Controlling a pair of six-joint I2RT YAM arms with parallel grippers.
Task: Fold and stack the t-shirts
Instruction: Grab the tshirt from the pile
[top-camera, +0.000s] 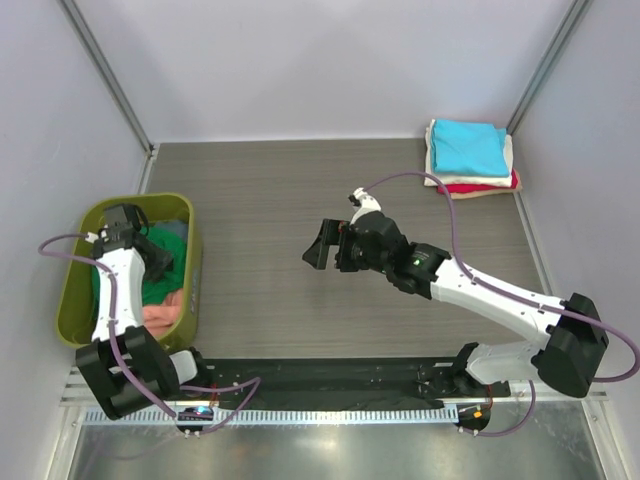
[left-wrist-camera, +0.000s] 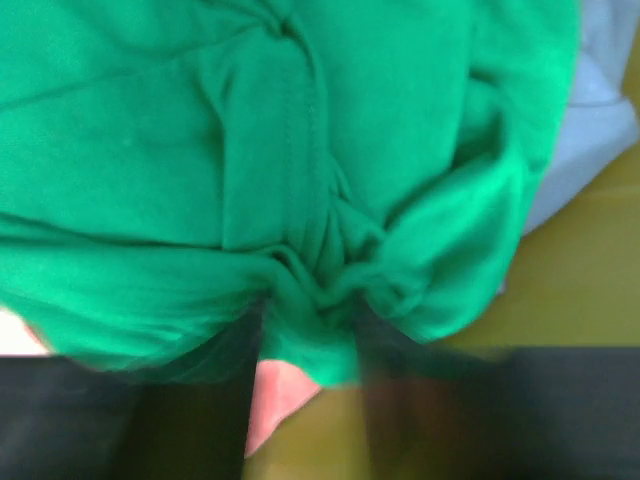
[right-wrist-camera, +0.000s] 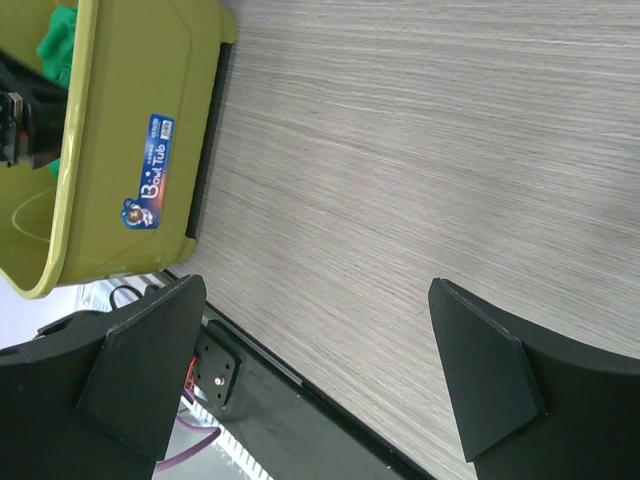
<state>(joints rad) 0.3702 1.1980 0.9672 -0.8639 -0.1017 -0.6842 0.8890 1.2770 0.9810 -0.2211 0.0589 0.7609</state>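
Stacking is judged half done: green shirt (left-wrist-camera: 250, 150) is pinched in the tub (top-camera: 70, 290) by left gripper (left-wrist-camera: 305, 345), right gripper (right-wrist-camera: 315, 300) spread empty.

Top view: fixed high behind both arm bases, looking steeply down on the whole counter (top-camera: 300, 200).
Left wrist view: jammed close over the green t-shirt (left-wrist-camera: 250, 150) inside the tub (left-wrist-camera: 570, 290), blurred, cloth right at the left pincer (left-wrist-camera: 310, 345).
Right wrist view: low, looking past the right pincer (right-wrist-camera: 315, 288) across the counter to the tub beyond it.
All three views share the tub.
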